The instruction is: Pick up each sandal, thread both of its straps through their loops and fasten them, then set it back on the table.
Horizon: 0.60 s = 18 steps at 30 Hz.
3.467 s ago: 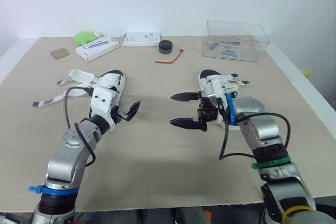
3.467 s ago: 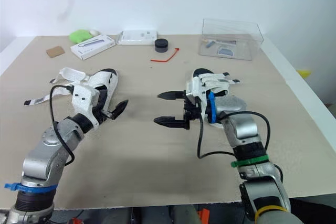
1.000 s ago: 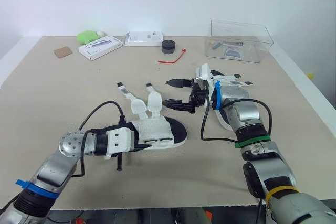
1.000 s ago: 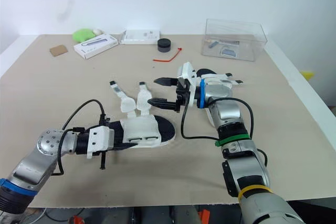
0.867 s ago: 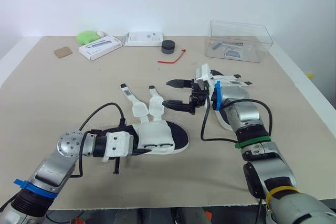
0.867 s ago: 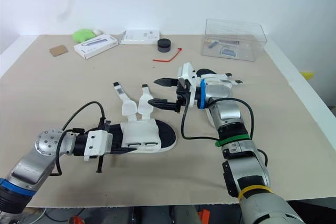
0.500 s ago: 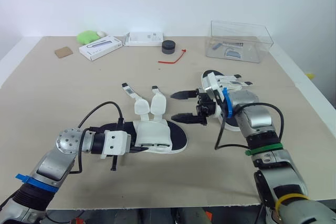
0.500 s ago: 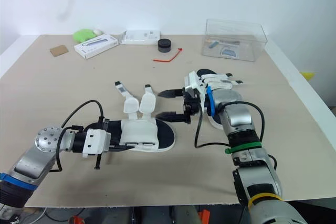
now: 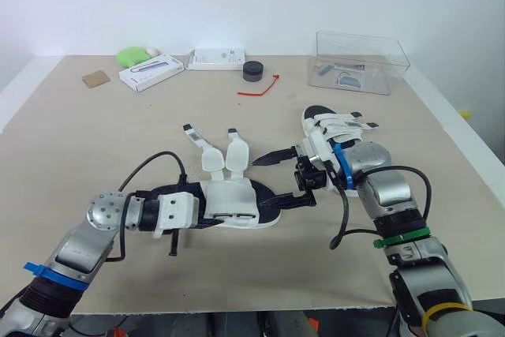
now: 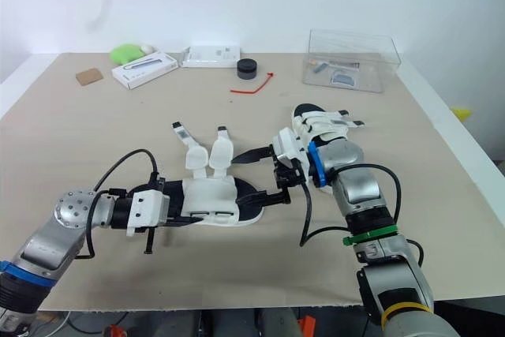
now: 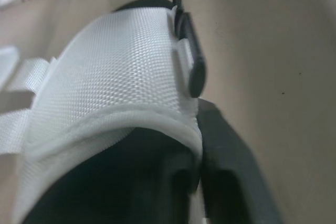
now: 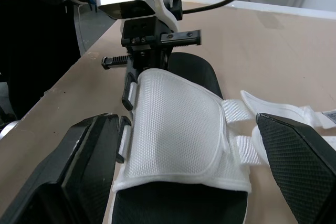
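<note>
Right tool (image 9: 273, 180) gapes astride sandal (image 9: 233, 197); left tool (image 9: 203, 217) grips it.

No legible text or labels anywhere.

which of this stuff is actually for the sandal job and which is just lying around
For the job: near sandal, held by the left gripper; right gripper, open at its other end; far sandal.

Lying about: green lump, white box, flat white pack, black puck, red tie, clear box, brown card.
</note>
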Available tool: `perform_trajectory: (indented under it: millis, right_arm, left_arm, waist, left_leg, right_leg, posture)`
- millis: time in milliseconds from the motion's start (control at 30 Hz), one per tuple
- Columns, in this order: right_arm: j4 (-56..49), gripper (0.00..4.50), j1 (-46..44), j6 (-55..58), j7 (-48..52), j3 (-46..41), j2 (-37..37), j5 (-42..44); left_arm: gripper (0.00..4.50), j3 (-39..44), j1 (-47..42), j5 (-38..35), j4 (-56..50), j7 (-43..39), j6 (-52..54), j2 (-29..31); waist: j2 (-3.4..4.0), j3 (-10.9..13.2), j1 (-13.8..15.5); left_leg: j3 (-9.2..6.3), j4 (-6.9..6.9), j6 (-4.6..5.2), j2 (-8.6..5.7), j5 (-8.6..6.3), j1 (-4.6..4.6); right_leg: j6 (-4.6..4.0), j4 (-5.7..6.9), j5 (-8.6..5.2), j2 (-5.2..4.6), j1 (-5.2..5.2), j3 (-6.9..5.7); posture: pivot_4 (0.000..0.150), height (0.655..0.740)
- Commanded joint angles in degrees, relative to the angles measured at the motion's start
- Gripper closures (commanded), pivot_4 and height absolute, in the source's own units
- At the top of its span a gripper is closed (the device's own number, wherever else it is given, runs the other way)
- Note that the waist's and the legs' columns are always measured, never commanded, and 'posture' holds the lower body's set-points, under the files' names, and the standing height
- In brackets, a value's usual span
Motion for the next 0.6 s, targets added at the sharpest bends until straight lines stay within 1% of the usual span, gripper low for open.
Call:
perform_trajectory:
  millis: [33,133,233,267,333,367,433,467,533,567,600]
  right_arm:
    - [-3.50,0.00,0.59,2.47,-1.02,-1.12,-1.39,1.48]
    - [-5.79,0.00,1.79,5.89,-3.09,-1.61,-2.49,1.83]
    - [-8.16,0.00,3.64,8.28,-4.52,-1.58,-3.98,1.88]
    - [-8.49,0.00,4.15,8.27,-5.21,-1.59,-4.28,1.61]
    - [-8.82,0.56,4.73,8.75,-6.74,-1.67,-4.55,1.40]
    - [-8.55,0.74,4.85,8.06,-7.78,-1.52,-4.48,0.64]
    - [-7.87,1.99,4.80,6.92,-9.37,-1.19,-4.19,-0.43]
    - [-7.06,2.31,4.57,5.70,-10.05,-0.90,-3.94,-1.32]
    - [-4.51,3.25,3.63,3.35,-11.42,-0.35,-3.27,-3.19]
    - [-2.91,3.65,2.93,2.15,-12.02,-0.17,-2.84,-4.04]
    - [-1.31,4.25,2.17,1.04,-12.47,-0.03,-2.42,-4.83]
  left_arm:
    - [2.67,1.62,-0.32,-2.85,-4.71,0.62,4.14,0.63]
    - [1.26,2.84,0.43,-4.73,-7.05,0.30,7.07,1.44]
    - [0.02,4.78,1.28,-8.19,-9.84,-0.20,11.77,3.16]
    - [0.02,5.58,1.48,-10.11,-11.07,-0.55,14.39,4.16]
    - [0.00,7.06,2.02,-13.31,-13.15,-1.03,18.56,6.03]
    - [0.00,7.52,2.29,-14.61,-13.89,-1.19,20.22,6.77]
    - [0.00,7.91,2.59,-15.83,-14.78,-1.31,22.20,7.88]
    - [0.00,8.03,3.21,-15.67,-15.10,-1.72,22.31,8.65]
    - [0.00,8.31,4.73,-15.30,-15.29,-2.99,22.26,10.28]
    - [0.00,8.54,5.32,-15.42,-15.13,-3.58,22.59,11.21]
    - [0.00,8.77,5.62,-15.60,-14.91,-3.93,22.90,11.87]
  waist:
    - [0.00,0.00,0.00]
    - [0.00,0.00,0.00]
    - [0.00,0.00,0.00]
    - [-0.01,0.01,0.00]
    - [-0.02,0.01,-0.01]
    - [-0.01,0.01,-0.02]
    - [-0.01,0.02,-0.04]
    - [-0.01,0.02,-0.03]
    - [-0.01,0.02,-0.10]
    - [-0.01,0.02,-0.13]
    - [-0.01,0.02,-0.13]
  left_leg:
    - [-0.01,0.00,0.00,0.00,0.00,0.00]
    - [-0.02,-0.01,0.03,0.00,-0.02,-0.02]
    - [-0.05,-0.01,0.04,0.01,-0.02,-0.02]
    - [-0.05,-0.01,0.04,0.02,-0.03,-0.02]
    - [-0.08,-0.01,0.04,0.05,-0.03,-0.01]
    - [-0.07,0.00,0.04,0.07,-0.02,-0.01]
    - [-0.02,0.00,0.04,0.11,-0.02,0.02]
    - [-0.02,0.00,0.04,0.11,-0.02,0.03]
    - [0.01,0.00,0.03,0.16,-0.02,0.04]
    - [0.03,-0.02,0.03,0.18,-0.02,0.06]
    - [0.04,-0.02,0.03,0.19,-0.02,0.07]
  right_leg:
    - [0.00,0.00,0.00,0.00,0.00,0.00]
    - [0.01,0.00,-0.01,0.01,-0.01,0.00]
    - [0.01,0.00,-0.02,0.03,-0.01,0.00]
    - [0.01,0.00,-0.02,0.05,-0.01,0.01]
    - [0.03,0.00,-0.04,0.11,-0.01,0.02]
    - [0.04,0.00,-0.04,0.15,-0.01,0.06]
    - [0.06,0.00,-0.07,0.30,-0.01,0.21]
    - [0.07,0.00,-0.07,0.33,0.00,0.23]
    - [0.06,0.00,-0.09,0.44,-0.01,0.30]
    - [0.04,0.00,-0.10,0.46,-0.01,0.33]
    - [0.03,0.01,-0.10,0.49,-0.01,0.34]
  posture:
    - [0.150,0.7400]
    - [0.150,0.7400]
    - [0.150,0.7400]
    - [0.150,0.7400]
    - [0.150,0.7400]
    - [0.150,0.7400]
    - [0.150,0.7400]
    - [0.150,0.7400]
    - [0.150,0.7400]
    - [0.150,0.7400]
    - [0.150,0.7400]
